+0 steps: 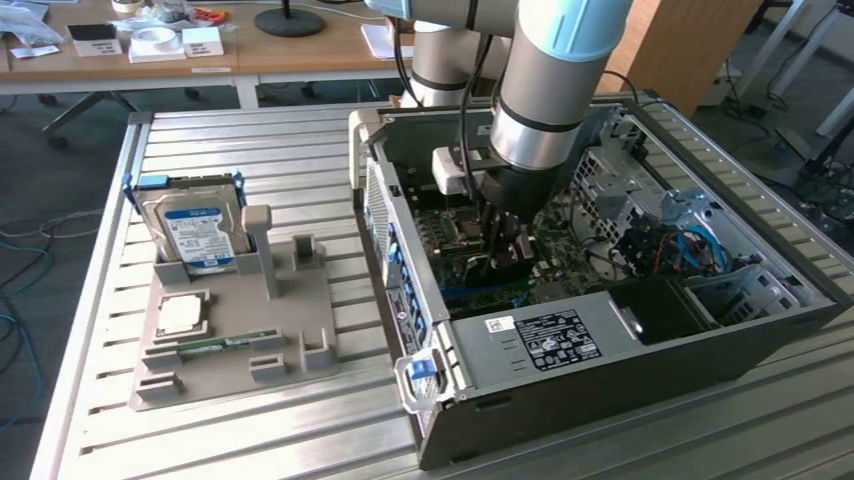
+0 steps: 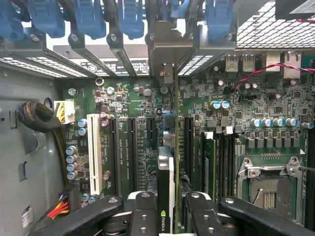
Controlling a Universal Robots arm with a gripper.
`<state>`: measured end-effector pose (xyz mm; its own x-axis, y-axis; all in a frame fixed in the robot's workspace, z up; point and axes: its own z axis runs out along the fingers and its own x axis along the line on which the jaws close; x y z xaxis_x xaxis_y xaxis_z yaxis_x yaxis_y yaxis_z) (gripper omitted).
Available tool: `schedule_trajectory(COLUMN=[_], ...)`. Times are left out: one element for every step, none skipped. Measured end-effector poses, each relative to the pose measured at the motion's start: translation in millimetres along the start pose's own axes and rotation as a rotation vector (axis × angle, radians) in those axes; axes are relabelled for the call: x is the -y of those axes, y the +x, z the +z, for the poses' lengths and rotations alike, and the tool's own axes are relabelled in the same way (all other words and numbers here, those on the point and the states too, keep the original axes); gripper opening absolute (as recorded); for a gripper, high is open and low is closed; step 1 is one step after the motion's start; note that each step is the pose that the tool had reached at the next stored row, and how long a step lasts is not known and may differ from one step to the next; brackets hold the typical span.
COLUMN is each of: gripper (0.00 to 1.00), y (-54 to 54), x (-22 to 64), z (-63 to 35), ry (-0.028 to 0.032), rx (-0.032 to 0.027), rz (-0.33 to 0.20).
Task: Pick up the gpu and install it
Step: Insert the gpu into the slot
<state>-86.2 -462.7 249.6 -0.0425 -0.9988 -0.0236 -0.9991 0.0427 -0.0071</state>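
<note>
The gpu [image 2: 166,179] stands edge-on between my fingers, a thin dark card with a green logo near its close end. Its pale metal bracket [image 2: 165,46] sits at the rear slot openings of the case. The card's lower edge runs along a long slot on the green motherboard [image 2: 128,98]; I cannot tell whether it is fully seated. My gripper [image 2: 170,216] is shut on the card from above. In the exterior view my gripper [image 1: 507,250] reaches down into the open computer case [image 1: 400,200], over the middle of the board.
Blue slot latches [image 2: 88,19] line the case's rear wall. An empty CPU socket [image 2: 268,182] and a wrapped cable bundle [image 2: 37,118] flank the card. On the slatted table, a grey holder [image 1: 287,310] carries a hard drive [image 1: 198,232], a CPU [image 1: 180,315] and a RAM stick [image 1: 220,345].
</note>
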Motion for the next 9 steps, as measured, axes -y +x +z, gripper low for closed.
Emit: schedule_trajectory(gripper=[0.27, 0.27, 0.27, 0.27, 0.27, 0.27, 0.27, 0.27, 0.27], y=[0.0, 0.0, 0.0, 0.0, 0.0, 0.0, 0.0, 0.0, 0.0], x=[0.0, 0.0, 0.0, -0.1, -0.3, -0.4, -0.6, -0.7, -0.8], z=[0.0, 0.0, 0.0, 0.1, 0.1, 0.1, 0.1, 0.1, 0.1], ry=[0.0, 0.0, 0.0, 0.0001, 0.0002, 0.0001, 0.0001, 0.0001, 0.0002], rx=[0.0, 0.0, 0.0001, 0.0001, 0.0001, 0.0002, 0.0002, 0.0002, 0.0002], rz=[0.0, 0.0, 0.0, 0.0, 0.0, 0.0, 0.0, 0.0, 0.0])
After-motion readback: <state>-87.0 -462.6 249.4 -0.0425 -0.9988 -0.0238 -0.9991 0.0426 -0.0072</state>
